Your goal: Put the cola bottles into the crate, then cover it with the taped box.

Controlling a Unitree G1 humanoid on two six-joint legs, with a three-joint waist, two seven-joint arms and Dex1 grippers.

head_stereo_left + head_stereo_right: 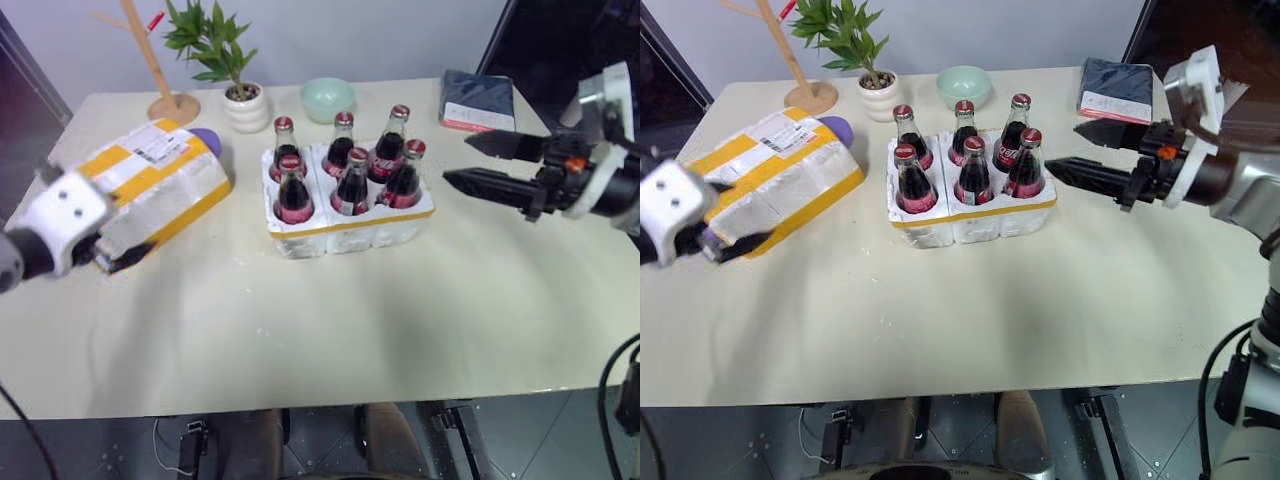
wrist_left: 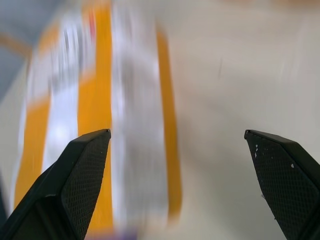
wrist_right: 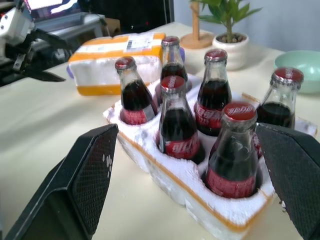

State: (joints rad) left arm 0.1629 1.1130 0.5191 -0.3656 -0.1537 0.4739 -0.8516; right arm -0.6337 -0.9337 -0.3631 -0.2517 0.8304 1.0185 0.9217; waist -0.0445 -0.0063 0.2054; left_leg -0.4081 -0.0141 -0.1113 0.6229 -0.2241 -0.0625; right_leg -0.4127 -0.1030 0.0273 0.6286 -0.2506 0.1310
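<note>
I count six cola bottles (image 1: 352, 165) standing upright in the crate (image 1: 350, 228), two rows of three, every slot filled, red caps up. The crate sits on the table (image 1: 330, 330) a little right of centre, towards the far side, with its thin yellow band running along the near face.

To the left of the crate, apart from it, the taped box (image 1: 155, 185) lies at an angle, its shipping label facing up at the far end. A small purple thing (image 1: 206, 138) peeks out from behind its far right corner; I can't tell what it is.

My right gripper (image 1: 470, 163) hangs just right of the crate, pointing at the bottles, its two fingers spread wide and holding nothing. My left gripper (image 1: 735, 215) is at the near left end of the taped box, fingers spread apart and empty; whether they touch the box I cannot tell.

Along the far edge stand a potted plant (image 1: 232, 70), a pale green bowl (image 1: 327, 98), a wooden stand (image 1: 160, 70), and to the right a dark blue book (image 1: 478, 100)
</note>
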